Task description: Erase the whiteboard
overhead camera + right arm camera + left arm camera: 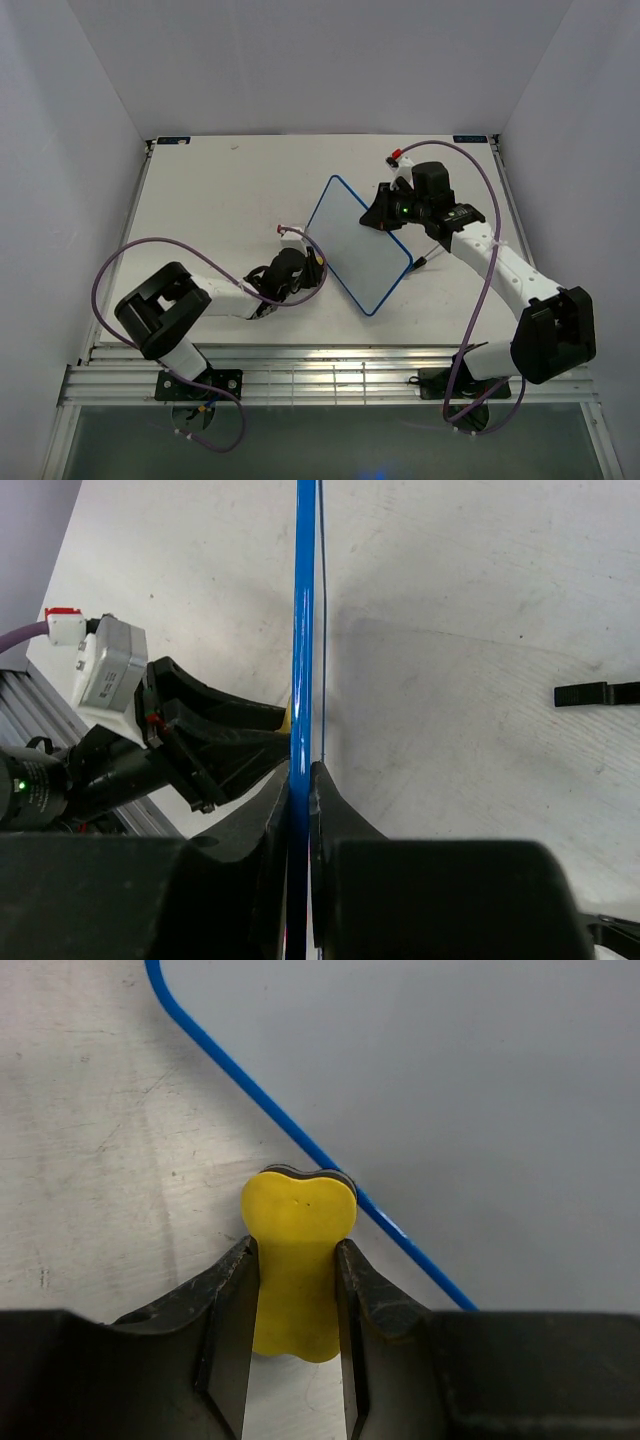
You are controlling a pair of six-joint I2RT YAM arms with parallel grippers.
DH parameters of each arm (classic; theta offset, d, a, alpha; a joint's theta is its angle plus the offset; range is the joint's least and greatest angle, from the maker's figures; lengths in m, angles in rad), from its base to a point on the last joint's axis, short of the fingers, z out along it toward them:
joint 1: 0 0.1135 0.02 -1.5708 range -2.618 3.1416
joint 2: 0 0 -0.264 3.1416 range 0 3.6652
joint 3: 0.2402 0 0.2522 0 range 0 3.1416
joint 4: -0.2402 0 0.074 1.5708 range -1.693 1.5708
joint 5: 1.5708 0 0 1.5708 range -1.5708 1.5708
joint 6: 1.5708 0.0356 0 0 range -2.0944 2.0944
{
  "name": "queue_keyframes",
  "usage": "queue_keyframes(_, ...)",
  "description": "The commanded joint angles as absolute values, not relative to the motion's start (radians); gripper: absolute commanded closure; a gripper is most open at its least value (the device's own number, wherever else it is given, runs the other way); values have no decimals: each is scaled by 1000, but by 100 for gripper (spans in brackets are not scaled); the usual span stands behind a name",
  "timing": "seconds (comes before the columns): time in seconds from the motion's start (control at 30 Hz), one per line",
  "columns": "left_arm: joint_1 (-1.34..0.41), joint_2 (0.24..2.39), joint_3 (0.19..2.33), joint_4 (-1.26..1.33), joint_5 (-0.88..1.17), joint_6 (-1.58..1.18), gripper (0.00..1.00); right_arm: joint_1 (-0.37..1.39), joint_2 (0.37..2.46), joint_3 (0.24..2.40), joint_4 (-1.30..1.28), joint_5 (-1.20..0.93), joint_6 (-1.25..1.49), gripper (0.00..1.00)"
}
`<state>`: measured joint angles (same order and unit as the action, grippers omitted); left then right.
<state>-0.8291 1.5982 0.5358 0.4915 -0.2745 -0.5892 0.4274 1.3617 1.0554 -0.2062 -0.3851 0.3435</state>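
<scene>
two robot arms work at a white table (220, 190). the whiteboard (360, 250) sits at the centre of the overhead view, turned diagonally. the right gripper (380, 217) is clamped shut on its upper right edge, apparently to steady it so it cannot slide while being wiped. the left gripper (310, 264), just left of the board in mid-frame, is closed on a yellow sponge (298, 1245). the sponge is bone-shaped and pinched at its waist, so its rounded end sticks out ahead of the fingers, ready to wipe. the left wrist view shows what the overhead one cannot: the sponge's tip meets the blue rim (430, 1266) at the board's edge, and the stretch of board in the upper right of that frame is blank. the right wrist view shows the board edge-on, a thin blue line up the middle with table on both sides, so it seems tilted up rather than lying flat. a small black piece (598, 693) lies on the table at far right. no writing shows in any view.
</scene>
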Motion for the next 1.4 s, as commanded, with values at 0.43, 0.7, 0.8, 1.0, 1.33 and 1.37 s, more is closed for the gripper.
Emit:
queue_keyframes(0.43, -819, 1608, 741, -1, -406, -568, 73, 390, 1339, 1239, -362, -423, 202, 92)
queue_keyframes(0.7, -819, 1606, 744, -29, -411, -554, 72, 336, 1296, 1218, -362, -466, 196, 92)
queue_keyframes(0.8, -819, 1608, 742, -28, -413, -554, 72, 316, 1272, 1210, -364, -480, 190, 92)
queue_keyframes(1.0, -819, 1601, 745, -35, -419, -545, 64, 285, 1224, 1184, -364, -499, 172, 92)
queue_keyframes(1.33, -819, 1585, 811, -103, -387, -529, 2, 259, 1190, 1270, -468, -354, 74, 92)
queue_keyframes(1.37, -819, 1574, 815, -116, -391, -531, 2, 255, 1192, 1276, -472, -341, 66, 92)
